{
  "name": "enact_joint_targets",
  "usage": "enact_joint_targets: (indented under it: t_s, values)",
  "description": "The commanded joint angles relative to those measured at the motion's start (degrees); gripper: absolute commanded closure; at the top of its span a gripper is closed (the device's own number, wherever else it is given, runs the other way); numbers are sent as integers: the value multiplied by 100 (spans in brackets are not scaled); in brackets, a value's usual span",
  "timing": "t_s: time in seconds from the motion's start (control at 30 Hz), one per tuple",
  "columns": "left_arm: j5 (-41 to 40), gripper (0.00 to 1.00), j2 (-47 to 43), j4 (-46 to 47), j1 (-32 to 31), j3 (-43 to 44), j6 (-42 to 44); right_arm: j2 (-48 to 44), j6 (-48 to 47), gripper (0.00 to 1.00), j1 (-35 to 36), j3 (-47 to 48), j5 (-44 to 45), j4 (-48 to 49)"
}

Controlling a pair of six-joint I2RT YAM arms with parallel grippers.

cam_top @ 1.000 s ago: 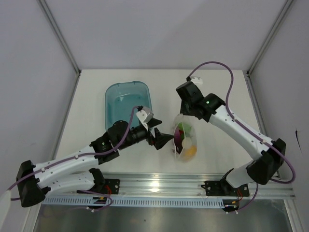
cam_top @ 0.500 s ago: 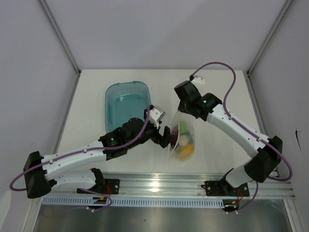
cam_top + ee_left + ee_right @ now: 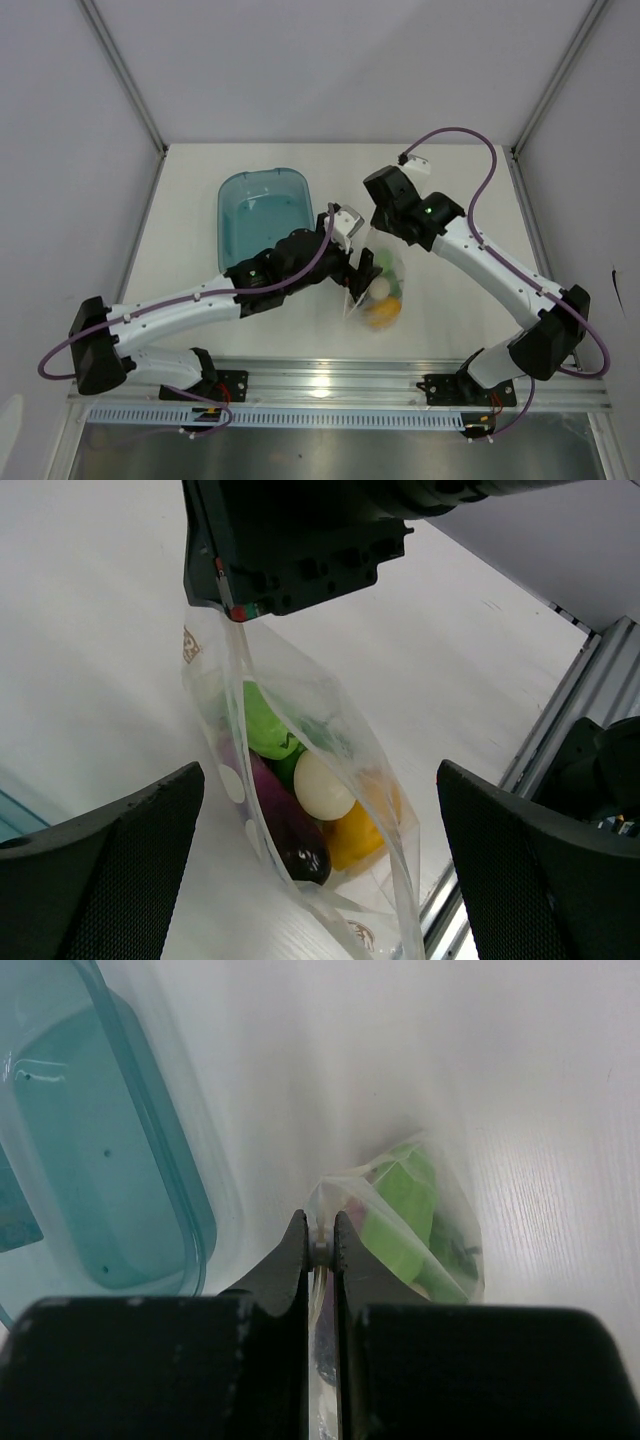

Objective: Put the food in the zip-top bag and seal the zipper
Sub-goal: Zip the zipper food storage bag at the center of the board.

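Right wrist view shows the right tool (image 3: 320, 1238) clamped on the top edge of the zip-top bag (image 3: 455, 1230), held up from the bench (image 3: 540, 1080). Inside is the food: white ball (image 3: 322, 787), purple piece (image 3: 285, 825), light green pod (image 3: 262, 725). The left tool (image 3: 357, 278), fingers wide apart, sits just beside the bag, with the teal tub (image 3: 90, 1140) nearby

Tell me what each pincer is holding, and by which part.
The right pincer is shut on the zip-top bag, pinching its upper edge, with the food inside. The left pincer is open, holding nothing.
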Motion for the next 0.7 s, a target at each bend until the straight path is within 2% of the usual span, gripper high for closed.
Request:
enact_joint_targets:
  t_s: [0.0, 0.43, 0.6, 0.67]
  values:
    - [-37, 1, 314, -166, -38, 478, -161, -242, 96, 100, -1, 217, 285, 48]
    - [269, 1, 605, 421, -38, -109, -583, -321, 78, 100, -80, 209, 259, 74]
    - [647, 14, 711, 781, -30, -294, -558, -321, 104, 100, -98, 174, 215, 92]
    - [699, 30, 720, 887, -3, -381, -513, -330, 122, 99, -115, 130, 206, 92]
